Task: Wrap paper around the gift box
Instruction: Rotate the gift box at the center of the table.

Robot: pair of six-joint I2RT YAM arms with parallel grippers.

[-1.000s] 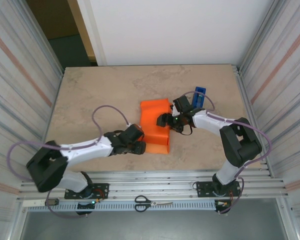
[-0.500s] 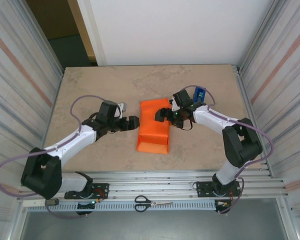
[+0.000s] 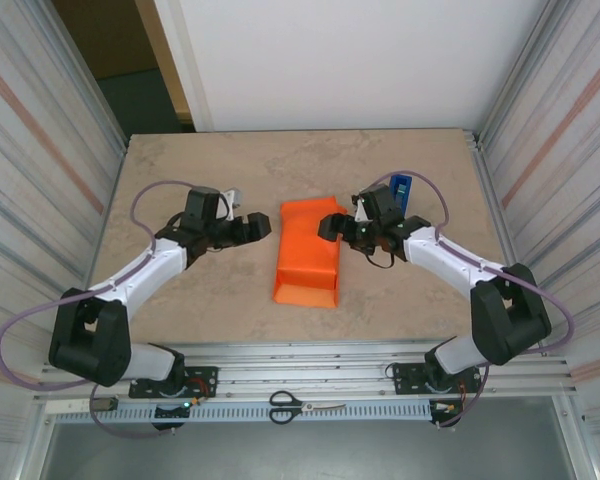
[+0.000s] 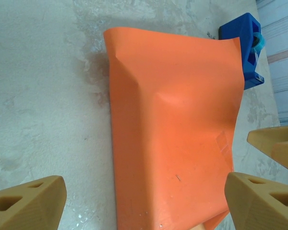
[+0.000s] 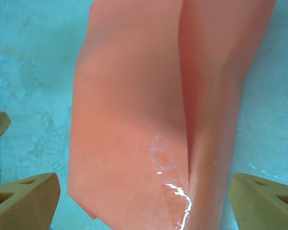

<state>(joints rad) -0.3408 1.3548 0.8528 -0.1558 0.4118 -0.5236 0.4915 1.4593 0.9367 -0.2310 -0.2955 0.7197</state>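
Paper: the paper (image 3: 308,255) lies in the middle of the table (image 3: 180,170). It is folded over into one long bundle with a bump in it.
Gift box: it is hidden. I think it sits inside the paper, under the bump.
Tape: a shiny strip of tape (image 5: 175,184) lies on the seam, low in the middle of the right wrist view.
Done so far: the long sides look folded over the box and stuck down.
Left to do: the end at the bottom of the bundle in the top view looks open, like a flap. The top end looks loose too. I think both ends need folding and taping, so the job is about half done.
Left gripper: the left gripper (image 3: 258,226) is just left of the paper's top corner. Its two fingers (image 4: 26,201) are wide apart and hold nothing.
Right gripper: the right gripper (image 3: 330,226) is at the paper's top right corner. Its fingers (image 5: 24,199) are wide apart and hold nothing. I cannot tell if it touches the edge.
Tape dispenser: the blue tape dispenser (image 3: 401,188) stands up and to the right of the paper.
Scissors: the scissors (image 3: 305,405) lie at the bottom middle of the top view, well apart from the paper.
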